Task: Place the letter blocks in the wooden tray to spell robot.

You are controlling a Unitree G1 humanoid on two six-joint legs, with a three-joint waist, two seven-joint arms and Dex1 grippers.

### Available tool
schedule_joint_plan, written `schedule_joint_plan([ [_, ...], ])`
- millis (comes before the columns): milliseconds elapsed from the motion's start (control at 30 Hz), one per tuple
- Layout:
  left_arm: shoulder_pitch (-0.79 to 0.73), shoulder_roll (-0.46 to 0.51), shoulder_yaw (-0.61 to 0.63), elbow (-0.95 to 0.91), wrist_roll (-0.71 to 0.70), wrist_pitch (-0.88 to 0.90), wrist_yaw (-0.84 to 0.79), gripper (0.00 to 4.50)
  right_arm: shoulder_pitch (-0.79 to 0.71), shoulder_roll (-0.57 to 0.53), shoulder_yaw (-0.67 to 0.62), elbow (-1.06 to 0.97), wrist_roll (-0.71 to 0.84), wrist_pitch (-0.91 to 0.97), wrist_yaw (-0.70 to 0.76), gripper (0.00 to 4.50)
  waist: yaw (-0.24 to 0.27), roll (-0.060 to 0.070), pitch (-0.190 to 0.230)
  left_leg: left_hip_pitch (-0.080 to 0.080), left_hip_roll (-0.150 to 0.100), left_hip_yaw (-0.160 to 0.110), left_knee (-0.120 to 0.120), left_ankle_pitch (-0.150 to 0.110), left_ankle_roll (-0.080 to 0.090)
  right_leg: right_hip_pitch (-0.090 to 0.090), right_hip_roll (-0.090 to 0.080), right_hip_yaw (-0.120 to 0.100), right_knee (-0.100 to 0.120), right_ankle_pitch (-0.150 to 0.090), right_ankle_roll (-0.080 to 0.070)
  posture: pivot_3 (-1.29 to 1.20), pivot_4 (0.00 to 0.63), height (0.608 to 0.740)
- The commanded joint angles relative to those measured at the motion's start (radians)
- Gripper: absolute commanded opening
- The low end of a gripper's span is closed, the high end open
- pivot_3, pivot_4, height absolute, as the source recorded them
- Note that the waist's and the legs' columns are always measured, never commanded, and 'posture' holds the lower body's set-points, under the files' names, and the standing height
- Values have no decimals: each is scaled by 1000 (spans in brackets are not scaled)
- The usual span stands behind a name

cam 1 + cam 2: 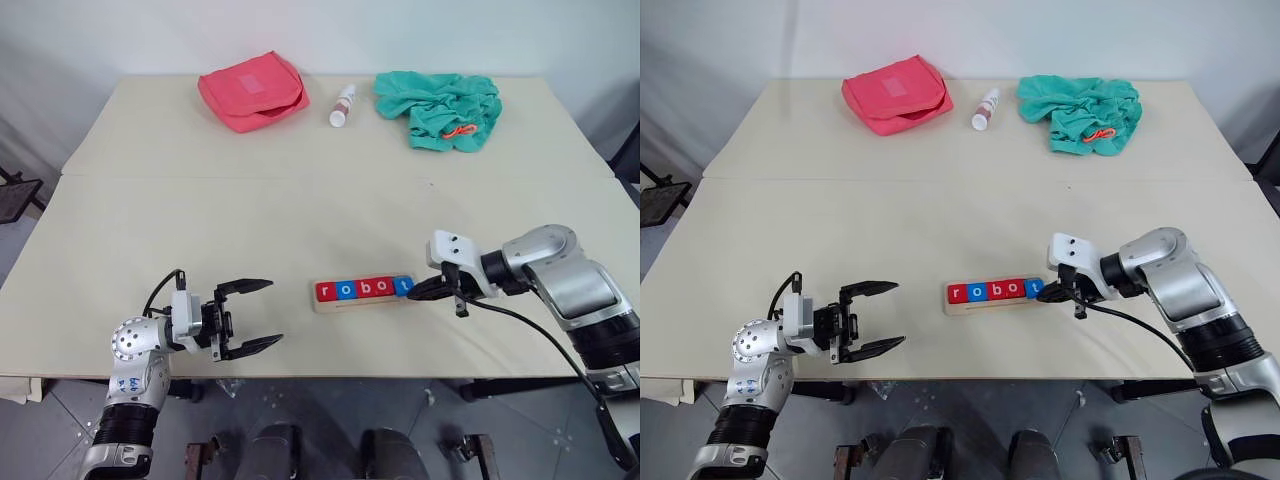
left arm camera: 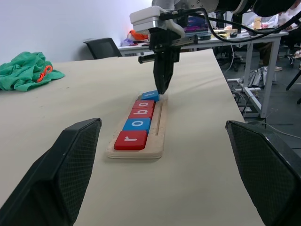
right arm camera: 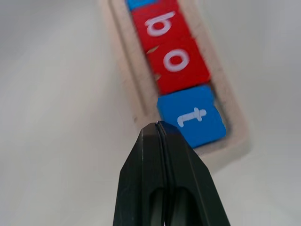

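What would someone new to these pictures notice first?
The wooden tray near the table's front edge, where five letter blocks spell robot in red and blue. The right gripper, fingers shut, points at the tray's t end; the left gripper hangs open to the tray's left. Along the far edge lie a pink pouch, a small bottle and a teal cloth.

Your head cameras looked down over the table (image 1: 300, 200), while both wrist views faced the wooden tray (image 2: 157, 141), the right one closest.
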Motion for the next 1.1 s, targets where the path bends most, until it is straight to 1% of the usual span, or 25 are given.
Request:
schedule_joint_plan([
  [33,12,6,7,-25,-7,0,3,4500,-7,0,-12,-19,3,-6,-4,12,0,0,0,0,0,0,0,0,0,0,0,0,0,0,0,0,150,740],
  [233,13,4,5,-27,-7,-1,4,4500,23,-18,-33,-82,22,25,-3,12,0,0,0,0,0,0,0,0,0,0,0,0,0,0,0,0,150,740],
  [333,11,4,4,-24,-7,-1,3,4500,29,-39,-66,-115,43,46,-2,12,1,0,0,0,0,0,0,0,0,0,0,0,0,0,0,0,150,740],
  [433,9,5,4,-21,-8,0,0,4500,33,-64,-100,-96,37,48,-32,12,2,0,0,0,0,0,0,0,0,0,0,0,0,0,0,0,150,740],
  [600,10,6,14,-23,-3,1,22,4500,82,-72,-186,-69,60,10,-86,12,1,0,0,0,0,0,0,0,0,0,0,0,0,0,0,0,150,740],
  [667,10,12,27,-14,17,-11,55,4500,139,-76,-257,-73,103,-33,-83,12,3,0,0,0,0,0,0,0,0,0,0,0,0,0,0,0,150,740],
  [700,8,15,36,-10,23,-27,66,4500,170,-63,-306,-61,124,-124,-84,12,4,0,0,0,0,0,0,0,0,0,0,0,0,0,0,0,150,740],
  [733,6,18,50,-10,31,-26,97,4500,209,-58,-354,-56,168,-157,-55,177,7,-1,0,0,0,0,0,0,0,0,0,0,0,0,0,0,150,740],
  [767,4,21,63,-7,50,-27,138,4500,246,-55,-388,-49,204,-236,-4,368,7,-1,0,0,0,0,0,0,0,1,0,0,-1,0,0,0,150,740],
  [867,2,23,92,-14,42,-42,169,4500,311,-71,-429,-2,221,-336,39,1221,7,-1,0,1,0,0,0,0,0,2,0,-1,-1,0,0,0,150,740],
  [900,5,27,102,-18,46,-43,186,4500,322,-64,-451,25,246,-358,62,1669,7,-1,0,1,0,1,0,0,0,2,0,-1,-1,0,0,0,150,740],
  [967,9,33,119,-24,43,-40,204,4500,327,-42,-486,85,294,-415,107,2347,6,-1,0,1,0,1,0,0,0,3,0,-1,-2,0,0,0,150,740],
  [1067,10,38,136,-28,30,-53,206,4500,318,-31,-506,160,328,-471,150,3359,4,-1,0,2,0,1,0,0,0,3,0,-1,-2,0,0,0,150,740],
  [1100,12,45,143,-30,24,-48,202,4500,314,-27,-514,202,331,-516,173,3720,3,-1,0,2,0,1,0,0,0,3,0,-1,-2,0,0,0,150,740],
])
